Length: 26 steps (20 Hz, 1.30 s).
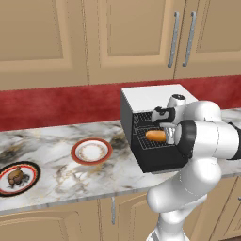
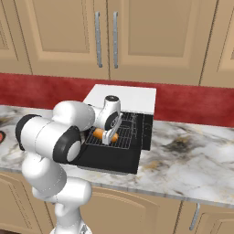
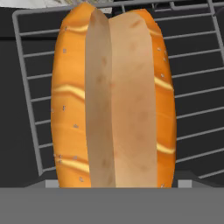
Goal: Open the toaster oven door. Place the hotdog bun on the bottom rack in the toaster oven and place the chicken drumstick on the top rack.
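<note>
On the pulled-out bottom rack of the toaster oven you see the hotdog bun lying lengthwise; the gripper hovers right over it, jaws spread wide. The toaster oven door hangs down open. Far left, the chicken drumstick sits on a dark-rimmed plate.
</note>
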Available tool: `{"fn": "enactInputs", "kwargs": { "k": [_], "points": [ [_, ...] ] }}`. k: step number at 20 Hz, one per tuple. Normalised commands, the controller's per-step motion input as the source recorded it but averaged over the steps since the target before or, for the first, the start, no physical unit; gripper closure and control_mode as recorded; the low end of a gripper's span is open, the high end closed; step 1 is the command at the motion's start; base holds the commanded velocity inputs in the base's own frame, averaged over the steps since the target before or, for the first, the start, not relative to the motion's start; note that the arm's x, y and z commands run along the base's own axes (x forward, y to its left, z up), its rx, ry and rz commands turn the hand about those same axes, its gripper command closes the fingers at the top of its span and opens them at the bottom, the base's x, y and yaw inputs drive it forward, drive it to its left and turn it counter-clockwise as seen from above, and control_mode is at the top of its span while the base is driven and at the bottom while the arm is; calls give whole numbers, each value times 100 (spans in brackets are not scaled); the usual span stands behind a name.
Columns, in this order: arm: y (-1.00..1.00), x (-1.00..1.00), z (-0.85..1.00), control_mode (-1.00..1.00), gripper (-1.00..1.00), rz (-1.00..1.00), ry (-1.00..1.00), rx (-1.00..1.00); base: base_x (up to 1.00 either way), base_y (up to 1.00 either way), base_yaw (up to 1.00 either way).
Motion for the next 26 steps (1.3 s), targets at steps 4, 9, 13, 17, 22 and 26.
{"fn": "enactInputs", "kwargs": {
  "k": [4,9,13,17,22,26],
  "points": [
    [-6,1,12,-100,-100,0,-13,0,0,0,0],
    [-11,-11,42,-100,-100,-1,-22,0,0,0,0],
    [-14,-17,50,-100,-100,-12,-14,0,0,0,0],
    [-4,-14,60,-100,-100,-16,-14,0,0,0,0],
    [-16,-14,53,-100,-100,-19,-2,0,0,0,0],
    [-6,-35,36,-100,-100,-27,0,0,0,0,0]
  ]
}}
